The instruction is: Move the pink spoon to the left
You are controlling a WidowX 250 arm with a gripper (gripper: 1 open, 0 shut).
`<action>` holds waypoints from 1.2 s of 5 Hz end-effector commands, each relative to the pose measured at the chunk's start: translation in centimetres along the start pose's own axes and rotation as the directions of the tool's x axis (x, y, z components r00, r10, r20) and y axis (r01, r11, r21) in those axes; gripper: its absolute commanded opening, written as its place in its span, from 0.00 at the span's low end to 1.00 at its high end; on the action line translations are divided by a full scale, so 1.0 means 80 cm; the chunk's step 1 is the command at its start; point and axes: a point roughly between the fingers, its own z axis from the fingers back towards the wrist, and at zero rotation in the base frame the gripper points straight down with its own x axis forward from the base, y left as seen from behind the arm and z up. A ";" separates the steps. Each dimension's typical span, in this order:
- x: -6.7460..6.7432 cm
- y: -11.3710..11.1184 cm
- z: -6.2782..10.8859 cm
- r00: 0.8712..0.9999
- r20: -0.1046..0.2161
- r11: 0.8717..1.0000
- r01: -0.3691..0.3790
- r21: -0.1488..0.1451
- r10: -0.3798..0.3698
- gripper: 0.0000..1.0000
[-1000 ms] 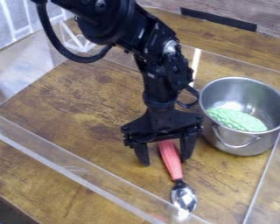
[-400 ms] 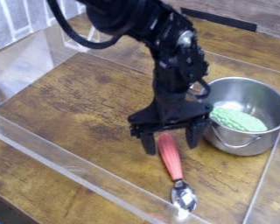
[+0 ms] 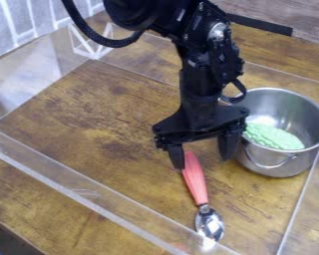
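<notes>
The pink spoon (image 3: pixel 195 184) lies flat on the wooden table, its pinkish-red handle pointing up toward the arm and its shiny metal bowl (image 3: pixel 207 228) near the front edge. My gripper (image 3: pixel 202 154) hangs open just above the top end of the handle, one finger (image 3: pixel 174 161) to the left and the other (image 3: pixel 231 147) to the right. Nothing is between the fingers. The spoon's upper handle tip is partly hidden behind the gripper.
A steel pot (image 3: pixel 303 121) with green contents stands close to the right of the gripper. A clear plastic wall (image 3: pixel 69 179) runs along the front and left of the wooden table (image 3: pixel 96 120).
The gripper has risen off the spoon and shifted slightly up and to the right. The spoon lies where it was, with more of its handle showing.
</notes>
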 end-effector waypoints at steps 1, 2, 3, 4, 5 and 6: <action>-0.013 -0.015 0.002 0.998 0.016 0.998 0.054 -0.034 -0.053 1.00; -0.008 -0.007 -0.015 0.989 -0.004 0.988 0.149 -0.041 -0.149 1.00; 0.002 -0.001 -0.024 0.969 -0.016 0.967 0.246 -0.061 -0.247 0.00; -0.001 -0.005 -0.024 0.973 -0.015 0.972 0.229 -0.051 -0.230 0.00; -0.001 -0.008 -0.014 0.974 -0.012 0.974 0.224 -0.026 -0.225 0.00; 0.001 -0.003 -0.003 0.973 -0.010 0.973 0.231 -0.007 -0.231 0.00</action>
